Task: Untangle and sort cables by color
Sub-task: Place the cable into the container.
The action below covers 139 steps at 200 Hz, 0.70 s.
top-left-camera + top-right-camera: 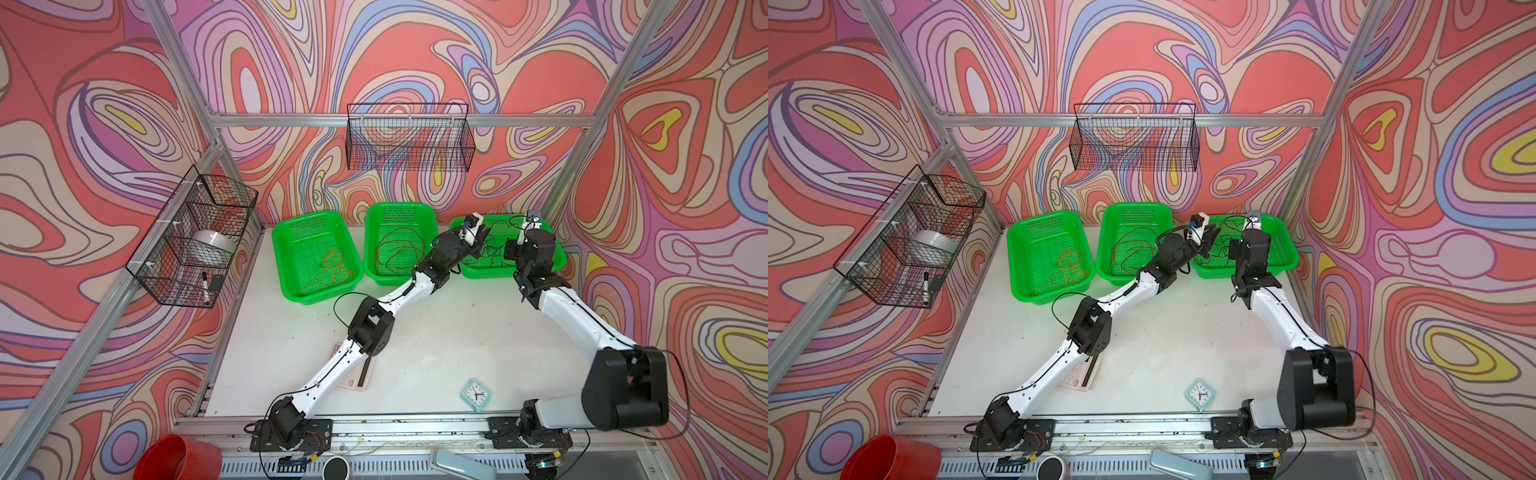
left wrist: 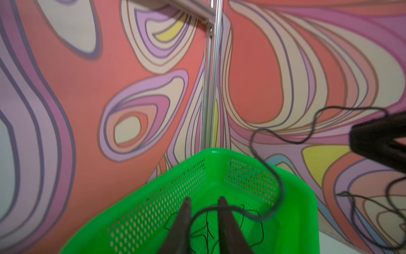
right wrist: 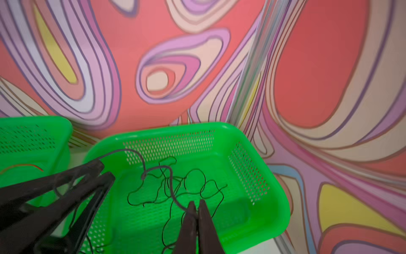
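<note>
- Where you look down from the top, the table (image 1: 457, 357) has three green baskets along the back wall.
- Over the right basket (image 3: 274, 180) both grippers hang; black cables (image 3: 193, 182) lie looped on its floor.
- The middle basket (image 1: 399, 206) holds the red cables (image 1: 395, 253), and the left basket (image 1: 282, 257) holds the orange cables (image 1: 332, 266).
- Your left gripper (image 2: 204, 199) has its jaws apart, with a black strand draped across the fingers.
- Your right gripper (image 3: 196, 203) is clenched on a black strand, probably the same one, though blur hides the run.

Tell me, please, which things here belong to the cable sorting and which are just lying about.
Job: orange cables, red cables, black cables, green baskets.
Lying about: clock, marker, red bucket.
</note>
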Each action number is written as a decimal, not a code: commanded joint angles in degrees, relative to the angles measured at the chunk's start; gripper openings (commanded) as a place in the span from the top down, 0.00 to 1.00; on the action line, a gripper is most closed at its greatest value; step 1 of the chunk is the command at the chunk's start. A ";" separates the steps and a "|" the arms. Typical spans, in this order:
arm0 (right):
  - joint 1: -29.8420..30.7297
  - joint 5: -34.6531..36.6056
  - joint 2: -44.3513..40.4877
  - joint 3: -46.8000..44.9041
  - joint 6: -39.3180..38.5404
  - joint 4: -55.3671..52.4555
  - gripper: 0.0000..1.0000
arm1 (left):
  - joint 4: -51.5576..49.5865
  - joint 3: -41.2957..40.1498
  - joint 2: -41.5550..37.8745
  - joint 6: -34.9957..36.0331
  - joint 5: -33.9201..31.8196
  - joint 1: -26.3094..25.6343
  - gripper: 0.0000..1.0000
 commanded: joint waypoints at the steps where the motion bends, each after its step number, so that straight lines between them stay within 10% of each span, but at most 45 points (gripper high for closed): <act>1: -1.87 -1.67 6.65 2.74 4.88 2.92 0.89 | -0.27 -0.39 0.57 -2.11 -2.99 -0.93 0.24; 15: -3.27 -4.62 11.47 7.67 6.38 -0.75 0.76 | -0.87 -3.31 -2.40 -1.87 -4.05 -0.95 0.00; 103: -7.51 -13.42 30.85 39.95 9.60 -23.84 0.26 | -12.95 -19.39 -22.65 2.87 -6.72 0.05 0.00; 139: -7.43 -22.08 21.16 28.71 10.71 -17.57 0.05 | -11.65 -36.63 -37.83 3.11 -7.04 0.63 0.00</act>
